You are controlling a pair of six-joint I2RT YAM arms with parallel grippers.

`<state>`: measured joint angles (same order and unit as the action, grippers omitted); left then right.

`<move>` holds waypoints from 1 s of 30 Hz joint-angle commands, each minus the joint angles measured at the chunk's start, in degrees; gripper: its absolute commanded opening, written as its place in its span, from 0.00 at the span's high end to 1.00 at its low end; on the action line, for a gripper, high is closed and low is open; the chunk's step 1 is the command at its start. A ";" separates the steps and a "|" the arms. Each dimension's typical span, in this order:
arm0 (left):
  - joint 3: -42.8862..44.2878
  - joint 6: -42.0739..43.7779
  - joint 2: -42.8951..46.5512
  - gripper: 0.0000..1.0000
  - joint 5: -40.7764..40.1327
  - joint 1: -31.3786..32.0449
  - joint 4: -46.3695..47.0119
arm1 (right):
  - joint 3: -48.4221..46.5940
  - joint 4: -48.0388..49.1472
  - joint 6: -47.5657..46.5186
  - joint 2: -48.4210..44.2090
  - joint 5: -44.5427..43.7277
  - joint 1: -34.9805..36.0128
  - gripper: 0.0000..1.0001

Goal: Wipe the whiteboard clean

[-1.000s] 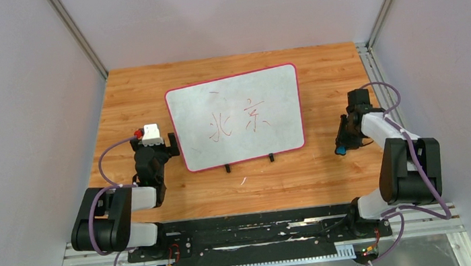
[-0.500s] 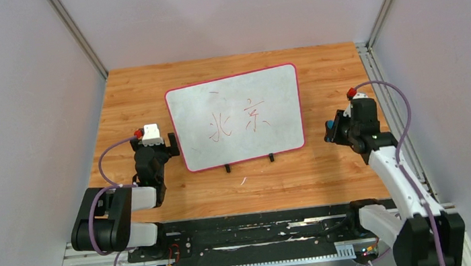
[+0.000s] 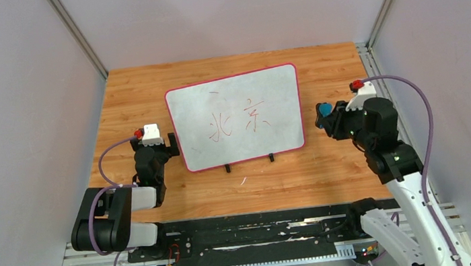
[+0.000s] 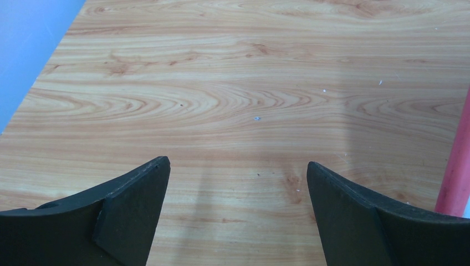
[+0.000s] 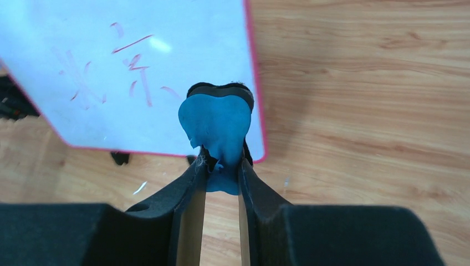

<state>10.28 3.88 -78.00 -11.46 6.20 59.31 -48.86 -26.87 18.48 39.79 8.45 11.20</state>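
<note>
Wood table (image 3: 332, 168) w/ whiteboard (image 3: 268, 88) propped up mid-table, slightly skewed, writing unwiped.
Bare wood all round whiteboard: wide strips off L and R edges, narrower strip past far edge, band betw. near edge and arm bases. Grey-white face, thin pink-red rim (image 4: 455, 166), rounded corners. L gripper (image 4: 238, 166) just off whiteboard's near-L corner, jaws spread wide, nothing betw. them, rim just beside R finger. R gripper (image 5: 221, 158) off whiteboard's R edge, clamped on blue eraser (image 5: 216, 119) w/ black pad. Red strokes (image 3: 238, 120), handwritten, across whiteboard's middle. Two small black feet (image 3: 228, 168) on near edge.
</note>
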 commanded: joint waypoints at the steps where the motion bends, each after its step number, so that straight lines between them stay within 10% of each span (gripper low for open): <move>1: 0.61 0.31 0.08 0.02 -0.40 -0.04 2.21 | -3.24 -3.85 0.00 0.18 -6.30 11.49 0.99; 21: 1.20 -0.54 3.10 0.02 1.62 -1.55 -1.09 | -6.82 -0.99 -1.39 11.00 -21.98 32.53 0.99; 30: 7.11 4.01 14.58 0.02 0.43 -2.20 -24.12 | -7.24 -1.20 -1.93 11.92 -23.69 32.63 0.99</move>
<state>12.45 4.14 -68.18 -9.72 4.32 47.62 -53.84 -28.51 17.56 51.46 -12.84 42.85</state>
